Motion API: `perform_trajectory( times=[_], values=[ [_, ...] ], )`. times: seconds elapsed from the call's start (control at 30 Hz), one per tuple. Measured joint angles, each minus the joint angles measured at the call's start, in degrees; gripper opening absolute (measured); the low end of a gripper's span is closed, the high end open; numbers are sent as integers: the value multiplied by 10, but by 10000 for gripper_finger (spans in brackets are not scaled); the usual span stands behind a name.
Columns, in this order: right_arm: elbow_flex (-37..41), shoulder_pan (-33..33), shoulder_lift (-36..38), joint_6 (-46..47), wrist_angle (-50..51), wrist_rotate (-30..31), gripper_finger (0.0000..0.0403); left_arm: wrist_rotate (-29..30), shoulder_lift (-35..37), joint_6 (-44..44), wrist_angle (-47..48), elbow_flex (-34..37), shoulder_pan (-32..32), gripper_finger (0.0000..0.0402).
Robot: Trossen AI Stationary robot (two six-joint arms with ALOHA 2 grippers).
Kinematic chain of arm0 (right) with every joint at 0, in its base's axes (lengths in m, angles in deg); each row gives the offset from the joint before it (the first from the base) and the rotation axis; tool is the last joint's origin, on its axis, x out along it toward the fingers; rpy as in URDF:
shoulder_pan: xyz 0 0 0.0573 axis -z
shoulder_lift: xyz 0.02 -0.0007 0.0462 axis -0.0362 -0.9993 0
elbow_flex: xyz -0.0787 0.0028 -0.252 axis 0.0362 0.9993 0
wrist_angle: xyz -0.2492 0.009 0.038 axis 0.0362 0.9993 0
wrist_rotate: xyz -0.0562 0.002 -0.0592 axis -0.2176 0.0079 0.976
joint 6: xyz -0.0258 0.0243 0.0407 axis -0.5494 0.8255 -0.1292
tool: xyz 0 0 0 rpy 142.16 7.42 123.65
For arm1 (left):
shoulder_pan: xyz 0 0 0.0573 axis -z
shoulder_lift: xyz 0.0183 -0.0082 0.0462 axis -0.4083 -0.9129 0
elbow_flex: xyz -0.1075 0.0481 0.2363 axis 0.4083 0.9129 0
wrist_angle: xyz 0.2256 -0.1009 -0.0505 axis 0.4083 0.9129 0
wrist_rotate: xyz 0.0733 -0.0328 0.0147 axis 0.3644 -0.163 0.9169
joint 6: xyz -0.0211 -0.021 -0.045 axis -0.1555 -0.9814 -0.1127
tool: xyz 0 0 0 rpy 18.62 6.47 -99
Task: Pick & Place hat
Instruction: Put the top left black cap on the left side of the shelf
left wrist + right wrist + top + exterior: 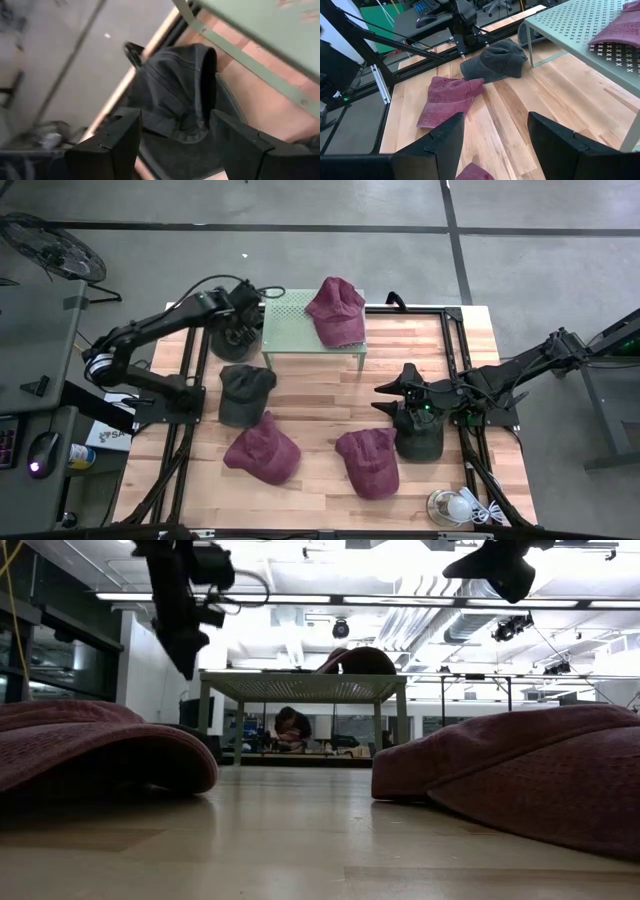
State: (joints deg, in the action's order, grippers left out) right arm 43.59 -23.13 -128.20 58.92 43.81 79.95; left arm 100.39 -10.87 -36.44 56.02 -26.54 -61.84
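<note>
A maroon hat point(337, 310) lies on the green perforated stand point(295, 330) at the table's far side. On the wood lie two dark hats point(243, 392), two maroon hats point(263, 448) point(368, 462) and another dark hat point(420, 438). My left gripper point(232, 340) hangs open by the stand's left end, above a dark hat point(175, 95), clear of it. My right gripper point(382, 398) is open and raised over the table's right half, pointing left, beside another dark hat. Its wrist view shows a dark hat point(495, 60) and a maroon hat point(447, 97).
The stand's legs point(240, 55) stand close to the left dark hats. A bulb with a cord point(455, 505) sits at the near right corner. Black frame rails point(455, 350) run along the table's sides. Bare wood point(320, 395) lies mid-table. A person point(293, 725) shows far behind.
</note>
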Motion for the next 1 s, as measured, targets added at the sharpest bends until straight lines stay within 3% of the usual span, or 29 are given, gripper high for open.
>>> perform_trajectory(
  times=[0.2, 0.4, 0.57, 0.73, 1.0],
  values=[
    [0, 0, 0, 3, 0, 1, 211, -123, -21, -12, -33, 17, -90, 229],
    [0, 0, 0, 4, 0, 1, 211, -170, -52, -91, -52, 17, -188, 252],
    [0, 0, 0, 4, 0, 3, 211, -160, -90, -116, -77, 16, -242, 262],
    [0, 0, 0, 3, 5, 3, 211, -179, -117, -145, -104, 14, -250, 262],
    [0, 0, 0, 3, 5, 5, 211, -108, -161, -203, -120, 14, -247, 262]
  ],
)
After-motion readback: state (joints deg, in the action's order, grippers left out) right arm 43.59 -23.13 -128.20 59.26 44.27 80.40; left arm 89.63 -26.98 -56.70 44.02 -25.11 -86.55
